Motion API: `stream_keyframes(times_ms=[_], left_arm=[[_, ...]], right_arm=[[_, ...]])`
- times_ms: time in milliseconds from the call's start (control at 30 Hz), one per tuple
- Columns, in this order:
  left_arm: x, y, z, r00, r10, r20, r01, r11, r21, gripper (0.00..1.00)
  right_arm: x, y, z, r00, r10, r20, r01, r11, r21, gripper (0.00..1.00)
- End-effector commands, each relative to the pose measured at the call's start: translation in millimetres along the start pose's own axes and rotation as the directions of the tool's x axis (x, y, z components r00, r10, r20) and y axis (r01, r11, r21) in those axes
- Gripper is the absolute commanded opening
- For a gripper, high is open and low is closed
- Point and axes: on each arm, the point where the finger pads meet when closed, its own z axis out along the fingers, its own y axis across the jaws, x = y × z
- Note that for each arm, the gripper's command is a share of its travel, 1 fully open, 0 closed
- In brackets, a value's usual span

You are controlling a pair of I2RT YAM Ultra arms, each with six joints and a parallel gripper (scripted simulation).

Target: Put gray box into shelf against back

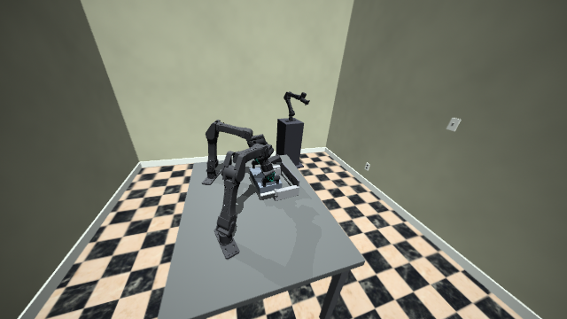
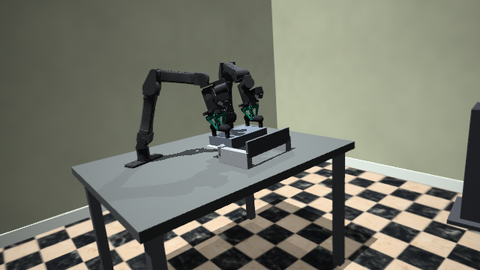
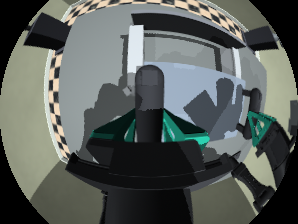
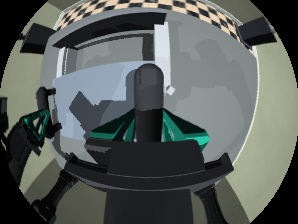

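Observation:
The gray box [image 1: 256, 174] [image 2: 249, 137] [image 3: 175, 82] [image 4: 110, 82] is upright and looks level. Its front part is between the side walls of the shelf [image 1: 288, 193] [image 2: 234, 157] [image 3: 135, 50] [image 4: 162, 45]; a gap remains between it and the dark back panel [image 2: 268, 142]. The side plates inside the rails are mostly hidden. My left gripper [image 2: 253, 124] [image 3: 149, 112] [image 4: 46, 111] is shut on the box's far end in the top and exterior views. My right gripper [image 2: 220, 134] [image 4: 148, 112] [image 3: 251, 112] is shut on its near end. What lies between the fingertips is hard to see.
The shelf stands near the edge of the gray table [image 1: 248, 230] [image 2: 169, 187]. Small pale pieces [image 3: 127, 90] [image 4: 170, 90] stick out at the rail mouths. Both arms reach over the box close together. A third arm [image 1: 290, 104] stands on a dark pillar [image 1: 290, 139] beyond the table.

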Motion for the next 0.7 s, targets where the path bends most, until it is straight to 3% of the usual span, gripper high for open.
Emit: stream_keyframes(times_ms=[0,667], left_arm=[[-41,1,-19,0.991,-0.029,0.132,0.028,1.000,0.013,0.15],[-72,1,-10,0.990,-0.030,0.139,0.028,1.000,0.014,0.15]], right_arm=[[-38,4,-22,0.994,0.039,0.106,-0.035,0.998,-0.046,0.15],[-69,4,-14,0.992,0.040,0.116,-0.034,0.998,-0.054,0.15]])
